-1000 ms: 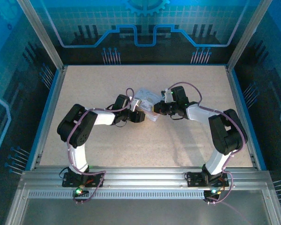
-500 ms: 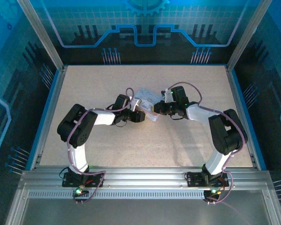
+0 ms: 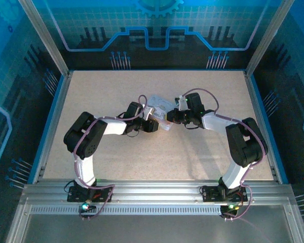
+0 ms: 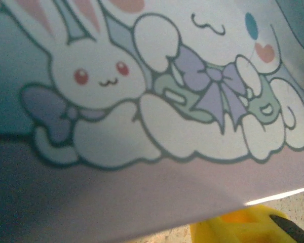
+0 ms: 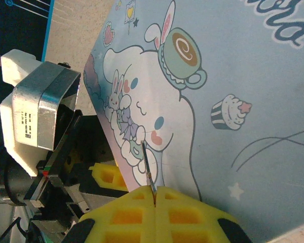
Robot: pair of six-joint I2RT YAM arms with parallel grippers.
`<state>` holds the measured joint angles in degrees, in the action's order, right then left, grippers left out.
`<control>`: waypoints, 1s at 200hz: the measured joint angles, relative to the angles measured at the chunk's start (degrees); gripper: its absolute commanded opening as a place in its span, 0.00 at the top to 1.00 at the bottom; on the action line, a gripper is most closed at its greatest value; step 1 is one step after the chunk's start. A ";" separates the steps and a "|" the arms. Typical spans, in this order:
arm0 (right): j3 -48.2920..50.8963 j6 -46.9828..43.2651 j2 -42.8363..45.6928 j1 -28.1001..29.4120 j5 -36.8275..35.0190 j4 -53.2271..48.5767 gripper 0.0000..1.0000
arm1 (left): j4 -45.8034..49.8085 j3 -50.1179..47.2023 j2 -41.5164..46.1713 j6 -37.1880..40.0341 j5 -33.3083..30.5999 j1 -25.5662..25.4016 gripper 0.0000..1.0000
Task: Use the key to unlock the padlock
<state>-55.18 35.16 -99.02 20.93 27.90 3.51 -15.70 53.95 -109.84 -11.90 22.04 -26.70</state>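
The pale tin box (image 3: 160,105) with a cartoon rabbit print lies tilted mid-table between both grippers. My right gripper (image 5: 154,196) is shut on the key (image 5: 148,164). The thin metal blade sticks out from between its yellow pads over the printed lid (image 5: 233,66), near the box's left edge. My left gripper (image 3: 152,125) sits at the box's near-left edge. One of its yellow pads (image 4: 238,228) shows below the lid (image 4: 167,101), and the same left finger (image 5: 107,177) shows beside the box edge. The box hides its jaws. The padlock is hidden.
The left wrist's silver-and-white camera block (image 5: 38,111) stands close to the left of the box. Speckled tabletop (image 3: 157,157) lies open all round, bounded by blue rails (image 3: 54,116) at the sides and back.
The left arm has edged slightly rightward at the box and the box has stayed where it was. The right gripper stays in place with the key.
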 measured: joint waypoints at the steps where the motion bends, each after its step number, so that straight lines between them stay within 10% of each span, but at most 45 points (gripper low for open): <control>1: 0.00 0.00 0.00 0.00 0.00 0.00 1.00 | 0.00 0.00 0.00 0.00 -0.02 0.00 0.63; 91: 1.64 -0.83 2.51 -0.02 -2.43 -0.09 1.00 | 0.63 0.00 0.44 -0.24 -0.96 -0.17 0.68; 200: 16.87 -11.50 25.31 3.21 -9.35 -3.63 1.00 | 6.93 0.00 8.28 -7.67 -2.27 -2.21 0.75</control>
<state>-38.30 23.66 -73.71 24.14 18.55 -0.12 -8.78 53.95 -101.56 -19.57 19.77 -28.91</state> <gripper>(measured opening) 0.042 0.272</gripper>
